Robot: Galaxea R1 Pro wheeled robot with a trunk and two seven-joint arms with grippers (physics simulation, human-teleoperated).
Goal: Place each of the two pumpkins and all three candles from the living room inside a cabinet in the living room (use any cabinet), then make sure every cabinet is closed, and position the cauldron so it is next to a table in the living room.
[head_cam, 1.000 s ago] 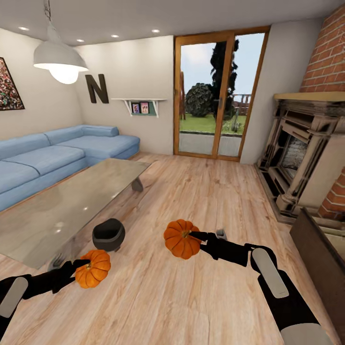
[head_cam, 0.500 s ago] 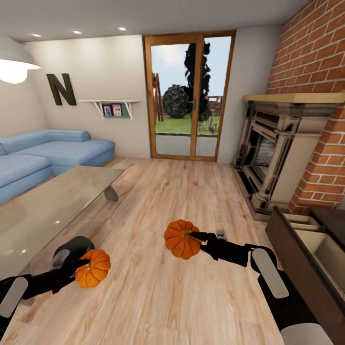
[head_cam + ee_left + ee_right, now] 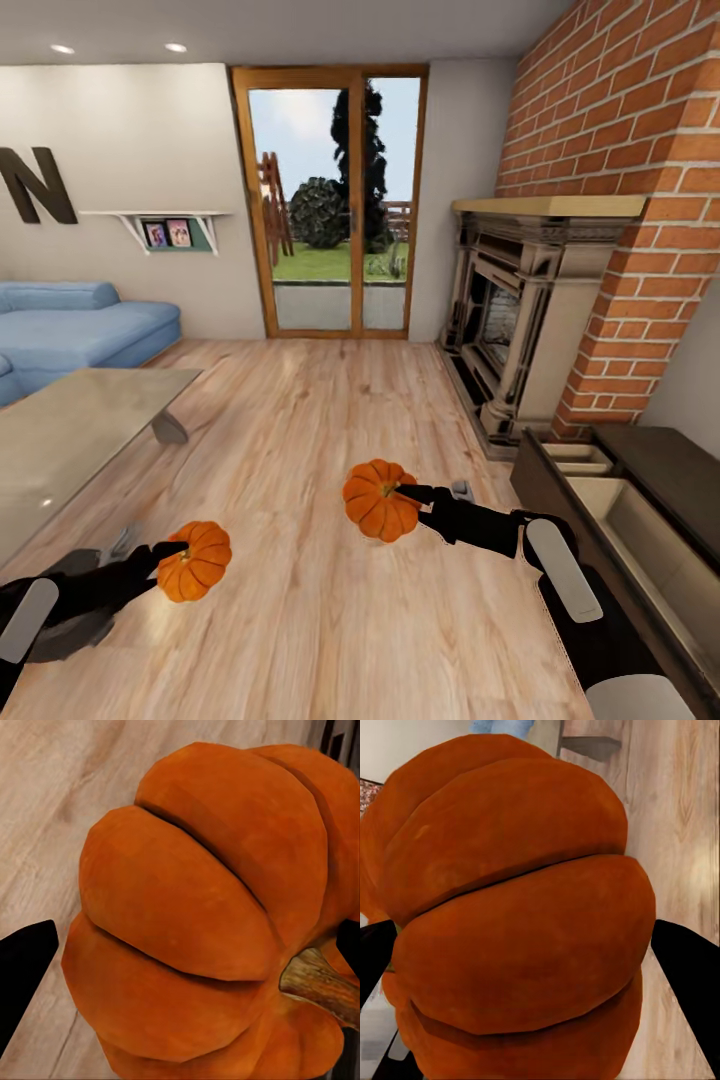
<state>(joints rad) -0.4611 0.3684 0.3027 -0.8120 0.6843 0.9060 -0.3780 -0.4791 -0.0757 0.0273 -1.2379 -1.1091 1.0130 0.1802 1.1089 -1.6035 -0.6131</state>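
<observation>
Jaws of each gripper pinch ribbed round orange pumpkins point(image 3: 195, 560) point(image 3: 380, 499) above wood-grain floor point(image 3: 320, 600).

A single large dark capital letter N point(image 3: 36, 186) hangs on the pale wall point(image 3: 130, 130), above and beside a small white shelf point(image 3: 160, 215); the framed pictures on that shelf are too small to read

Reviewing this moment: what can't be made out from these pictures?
- Cauldron: head view, mostly behind the left arm.
- Candles: I can't say where they are.
- Cabinet: head view, cut by the right edge; the open drawer's contents are unclear.
- Floor: left wrist view, largely blocked by the left pumpkin.
- Right pumpkin: right wrist view, blocks most of what's ahead.
</observation>
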